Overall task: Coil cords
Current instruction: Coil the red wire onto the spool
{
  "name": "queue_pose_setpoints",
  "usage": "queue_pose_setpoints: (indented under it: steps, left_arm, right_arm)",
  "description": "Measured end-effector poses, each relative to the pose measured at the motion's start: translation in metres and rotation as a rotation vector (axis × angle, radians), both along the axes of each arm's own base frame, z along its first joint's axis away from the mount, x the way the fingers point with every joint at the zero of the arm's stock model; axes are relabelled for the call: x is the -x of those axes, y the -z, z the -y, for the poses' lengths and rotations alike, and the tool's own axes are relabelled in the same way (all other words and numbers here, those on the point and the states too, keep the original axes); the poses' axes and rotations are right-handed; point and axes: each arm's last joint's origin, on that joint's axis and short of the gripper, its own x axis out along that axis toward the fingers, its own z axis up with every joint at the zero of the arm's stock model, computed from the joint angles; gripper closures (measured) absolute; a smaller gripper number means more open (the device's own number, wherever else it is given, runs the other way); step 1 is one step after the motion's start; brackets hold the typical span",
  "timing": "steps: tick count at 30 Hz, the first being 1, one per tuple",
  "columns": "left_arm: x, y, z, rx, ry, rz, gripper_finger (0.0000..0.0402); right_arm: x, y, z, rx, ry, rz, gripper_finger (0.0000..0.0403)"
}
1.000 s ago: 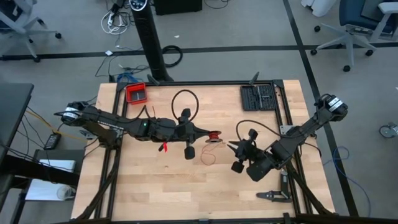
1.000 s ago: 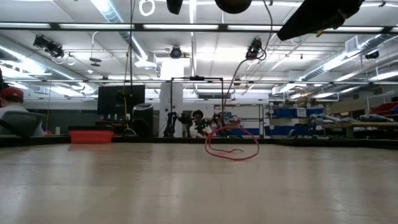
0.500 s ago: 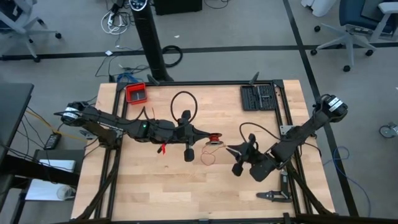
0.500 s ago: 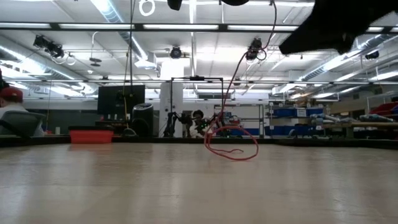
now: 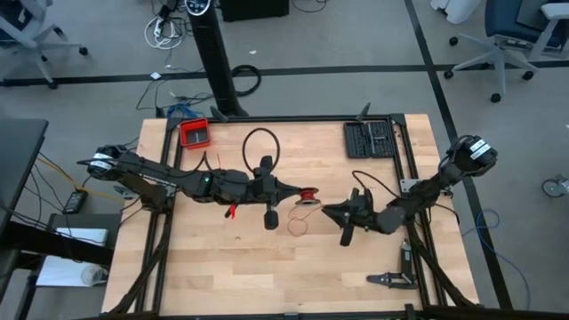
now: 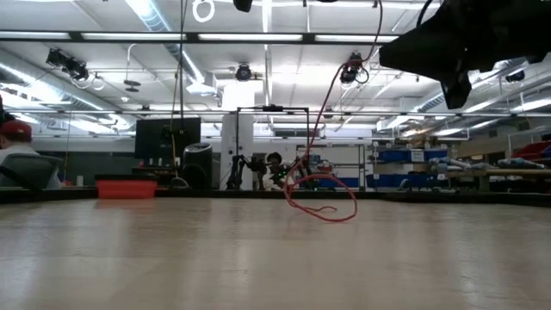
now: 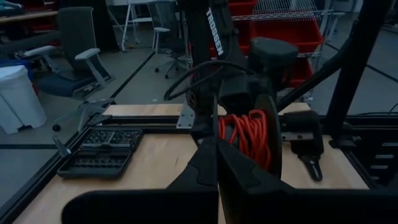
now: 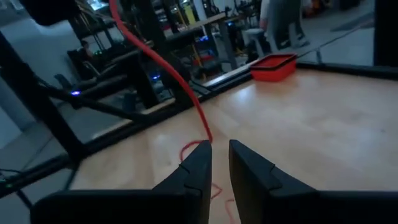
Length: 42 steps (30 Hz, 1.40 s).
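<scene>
The thin red cord shows as a small wound coil [image 5: 308,194] at the tip of my left gripper [image 5: 300,191], which is shut and raised over the table's middle. From the coil a strand [image 6: 331,95] slants down to a loose loop [image 6: 320,200] lying on the wood [image 5: 298,222]. My right gripper [image 5: 326,211] stands just right of that loop, pointing level toward the table's left. Its fingers [image 8: 199,165] are a narrow gap apart with nothing between them. The strand [image 8: 168,68] runs down beyond them. My left gripper carries the cord's coil [image 7: 249,134], which is wound on a spool held at the tips of the shut fingers. The fingers lie level, pointing toward the table's right. The coil is lifted clear, with one slack strand hanging to the table. Whether an end is pinched between the fingers is hidden.
A black cable loop [image 5: 264,147] lies behind the left gripper, a red tray [image 5: 195,132] at the far left, a black tool case [image 5: 369,138] at the far right. A small tool [image 5: 391,278] rests at the near right. A person [image 6: 13,146] sits beyond the table.
My right gripper has come down and its wrist has turned, so it now points level toward the table's left near the loose loop. The coil and the loop on the wood stay where they were.
</scene>
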Motion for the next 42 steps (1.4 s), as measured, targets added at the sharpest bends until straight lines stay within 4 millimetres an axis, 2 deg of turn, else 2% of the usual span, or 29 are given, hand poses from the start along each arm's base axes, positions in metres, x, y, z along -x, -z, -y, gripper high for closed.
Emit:
queue_pose_setpoints:
  steps: [10,20,30,38,42]
  left_arm:
    - [-0.011,0.010,0.002,0.001,0.000,0.007,0.0401]
    - [-0.014,0.014,0.003,0.000,-0.001,0.006,0.0401]
    - [-0.014,0.014,0.003,-0.004,-0.001,0.001,0.0401]
    - [-0.014,0.014,0.003,-0.006,0.000,-0.002,0.0401]
    - [-0.014,0.014,0.003,-0.006,0.000,-0.002,0.0401]
  right_arm:
    - [-0.011,-0.016,-0.006,0.160,-0.036,-0.017,0.0348]
    - [-0.007,-0.011,-0.010,0.200,-0.017,-0.075,0.0349]
    - [-0.005,-0.008,-0.013,0.236,-0.031,-0.105,0.0398]
    - [-0.004,-0.006,-0.015,0.229,-0.041,-0.116,0.0362]
    - [-0.004,-0.005,-0.015,0.225,-0.040,-0.123,0.0357]
